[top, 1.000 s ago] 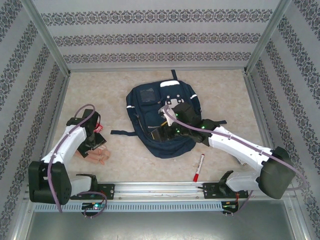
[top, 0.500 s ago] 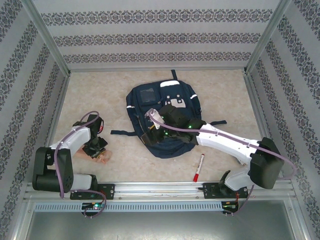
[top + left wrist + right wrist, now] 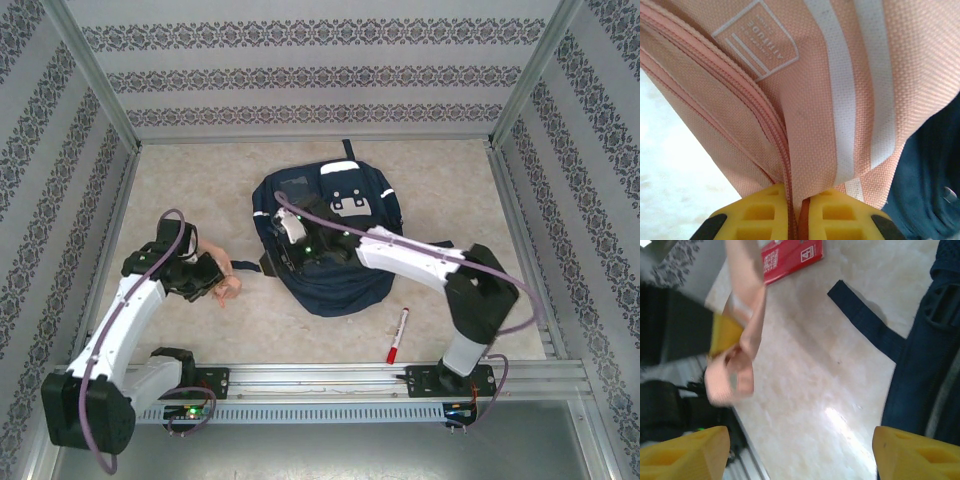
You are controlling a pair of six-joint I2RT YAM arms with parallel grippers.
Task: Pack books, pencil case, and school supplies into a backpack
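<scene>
Up comes the pencil case (image 3: 228, 288), left gripper (image 3: 799, 210) clenched on it, swinging toward the backpack (image 3: 340, 285) — the right gripper (image 3: 800, 455) gapes empty beside it — next, feed it inside.

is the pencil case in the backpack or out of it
Out. The pencil case is pinched in the shut left pincer over the table, apart from the backpack.

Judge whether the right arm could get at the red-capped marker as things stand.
Probably yes. The marker lies alone on bare table beside the backpack, with nothing on or against it, and the right gripper is open and empty. The arm would have to fold back toward its base.
</scene>
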